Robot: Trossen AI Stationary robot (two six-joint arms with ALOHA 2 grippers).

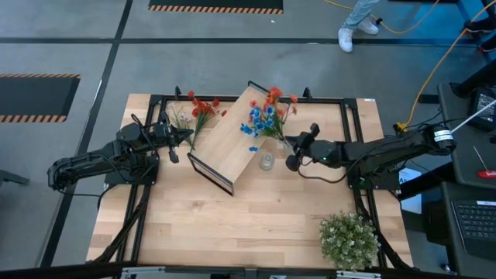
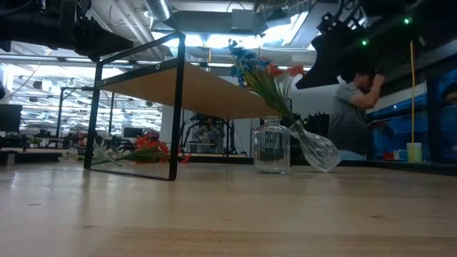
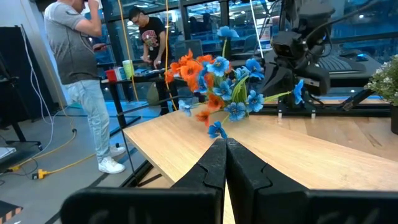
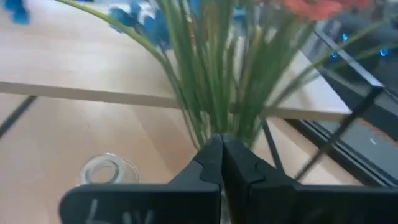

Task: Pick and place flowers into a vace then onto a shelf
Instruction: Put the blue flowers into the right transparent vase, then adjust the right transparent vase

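We see our left tool [image 3: 225, 163] with fingers pressed together over the shelf [image 3: 298, 155] board. Blue and orange flowers [image 3: 221, 93] hang beyond it, right tool [image 3: 292, 62] behind them. Two people [image 3: 81, 74] stand in the room.

Bouquet stem ends [image 4: 219, 118]: hidden behind the right gripper's [image 4: 221, 163] closed fingertips in the right wrist view, blossoms blurred and cut off by the picture's edge.
Tilted glass vase [image 2: 315, 148]: in the low view it seems to hold the stems, though glare makes that hard to tell.
Loose sprigs [image 2: 127, 151]: partly hidden behind the shelf's black leg [image 2: 176, 107].
Bushy green plant [image 1: 349, 240]: near the tabletop's near right corner, blooms too small to make out.
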